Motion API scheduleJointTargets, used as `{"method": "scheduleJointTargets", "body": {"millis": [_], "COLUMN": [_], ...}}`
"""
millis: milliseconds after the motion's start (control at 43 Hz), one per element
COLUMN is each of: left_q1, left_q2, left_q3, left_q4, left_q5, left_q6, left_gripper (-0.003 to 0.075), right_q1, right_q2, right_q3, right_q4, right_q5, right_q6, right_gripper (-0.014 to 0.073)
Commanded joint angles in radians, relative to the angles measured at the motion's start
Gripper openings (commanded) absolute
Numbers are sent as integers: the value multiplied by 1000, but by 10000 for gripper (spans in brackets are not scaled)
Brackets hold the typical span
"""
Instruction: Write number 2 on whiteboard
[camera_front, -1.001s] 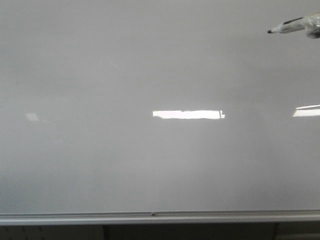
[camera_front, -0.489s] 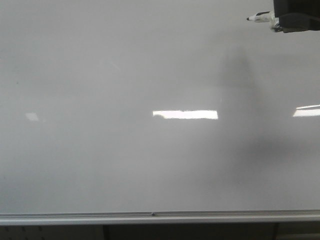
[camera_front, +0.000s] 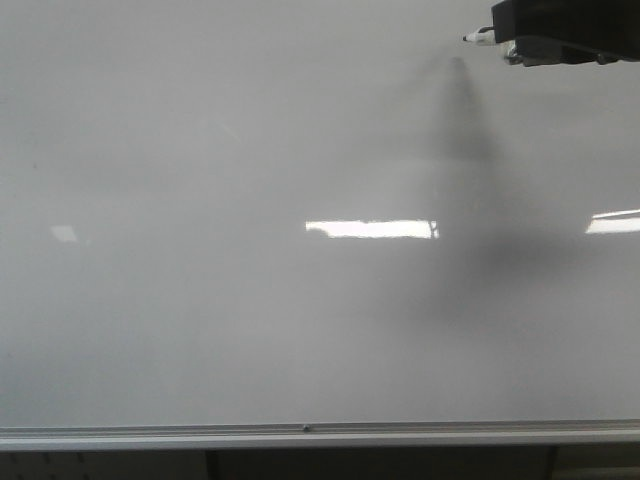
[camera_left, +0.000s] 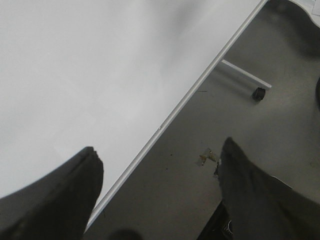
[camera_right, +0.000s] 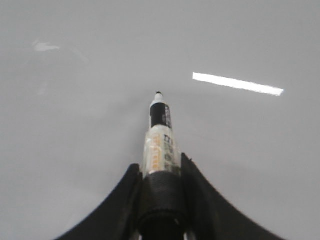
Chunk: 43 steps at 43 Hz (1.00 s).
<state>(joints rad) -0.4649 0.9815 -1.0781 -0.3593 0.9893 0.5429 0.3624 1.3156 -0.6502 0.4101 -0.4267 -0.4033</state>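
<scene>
The whiteboard (camera_front: 250, 300) fills the front view, glossy white-grey with a silver frame edge (camera_front: 300, 432) along the bottom. No number 2 shows on it. My right gripper (camera_front: 520, 45) is at the top right, shut on a marker pen (camera_front: 480, 38) whose black tip points left, close to the board. In the right wrist view the marker (camera_right: 161, 135) sticks out between the shut fingers over the board (camera_right: 75, 150); I cannot tell if the tip touches. My left gripper (camera_left: 157, 155) is open and empty over the board's frame edge (camera_left: 200, 82); it is out of the front view.
Bright ceiling-light reflections (camera_front: 370, 229) lie on the board, and the arm's dark shadow (camera_front: 470, 150) falls below the marker. Beyond the board's edge is dark floor with a white stand bar (camera_left: 245, 73), a black caster (camera_left: 258, 93) and a small scrap (camera_left: 207, 156).
My right gripper has moved left along the top of the board with the marker in it. Its shadow on the board has appeared and followed it leftward.
</scene>
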Motion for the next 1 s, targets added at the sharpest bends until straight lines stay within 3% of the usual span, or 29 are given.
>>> {"method": "scheduleJointTargets", "body": {"millis": [0,233,489,745,978], "left_q1": [1,1,1,1,1], "left_q2": [-11,-11,-11,-11,-11], "left_q3": [-25,-25,-25,-25,-25], "left_q4": [-31,-31,-36,-47,-47], "left_q5": [-56,-56,-56,-56,-52], "left_q6": [-10,-10,-11,-11,-11], "left_gripper": [482,482,482,482,482], "right_q1": [-1,-42,-79,-38,-127], "right_q2": [9,37,49,79,79], "right_q3": [-43,-44,-44,-44,-44], "right_q4": [-26,-24,-24,-24,-24], "right_q5": [-88,-72,160,153,232], "right_q6": [0,-3,-1,-1,-1], "right_gripper": [-62,-62,-62,-62,-62]}}
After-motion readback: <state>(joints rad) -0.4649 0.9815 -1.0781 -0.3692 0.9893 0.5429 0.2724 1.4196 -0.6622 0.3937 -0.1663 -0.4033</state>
